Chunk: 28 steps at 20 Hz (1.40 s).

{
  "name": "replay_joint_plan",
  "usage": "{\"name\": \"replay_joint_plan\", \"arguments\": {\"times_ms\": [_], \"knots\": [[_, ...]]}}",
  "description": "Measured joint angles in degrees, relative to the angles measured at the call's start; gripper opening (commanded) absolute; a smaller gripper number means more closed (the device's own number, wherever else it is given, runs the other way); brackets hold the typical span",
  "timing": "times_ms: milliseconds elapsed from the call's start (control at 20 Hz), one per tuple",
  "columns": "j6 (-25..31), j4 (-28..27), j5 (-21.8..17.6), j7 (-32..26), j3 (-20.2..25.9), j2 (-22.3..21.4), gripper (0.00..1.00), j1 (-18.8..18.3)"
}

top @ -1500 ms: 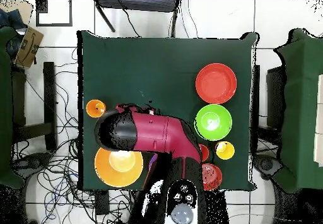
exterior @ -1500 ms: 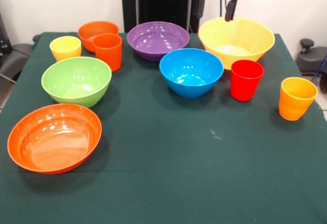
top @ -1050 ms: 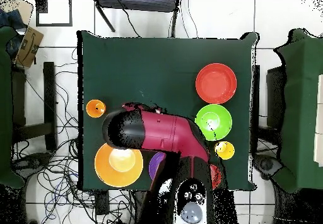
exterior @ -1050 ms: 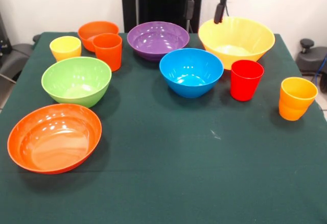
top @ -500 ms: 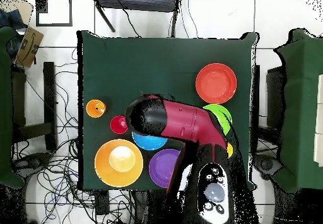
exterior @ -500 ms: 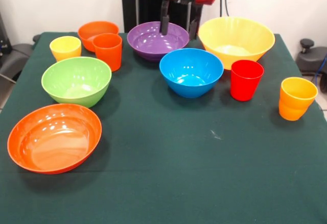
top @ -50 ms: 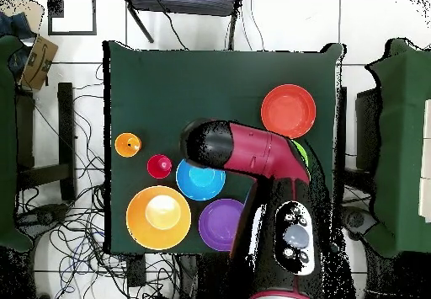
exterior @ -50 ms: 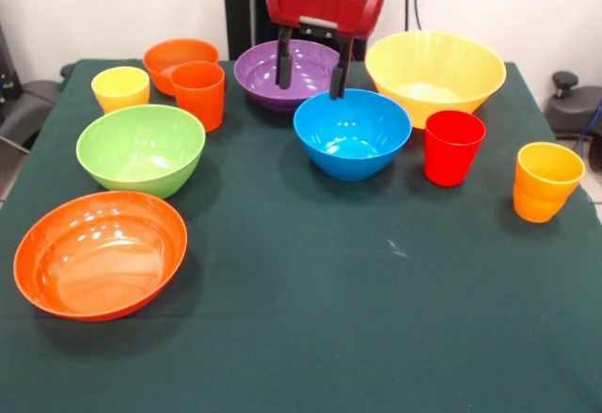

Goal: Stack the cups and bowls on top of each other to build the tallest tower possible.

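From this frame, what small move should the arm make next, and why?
Probably lower the end effector onto a bowl rim. It hangs open and empty above the gap between the purple bowl and the blue bowl, and every cup and bowl sits separately on the table, so nothing is stacked yet.

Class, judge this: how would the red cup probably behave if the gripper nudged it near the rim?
The red cup looks tall for its narrow base, so it may tip rather than slide. Its glossy plastic probably makes it light, stiff and slippery. Once on its side, the round wall could let it roll.
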Motion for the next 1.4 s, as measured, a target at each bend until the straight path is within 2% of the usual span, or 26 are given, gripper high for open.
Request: {"name": "replay_joint_plan", "arguments": {"times_ms": [700,1400], "knots": [[2.3,-1.3,-0.2,0.0,3.9,1.9,1.00,-3.9],[2.8,-1.6,-0.3,0.0,6.6,4.5,1.00,-4.5]]}}
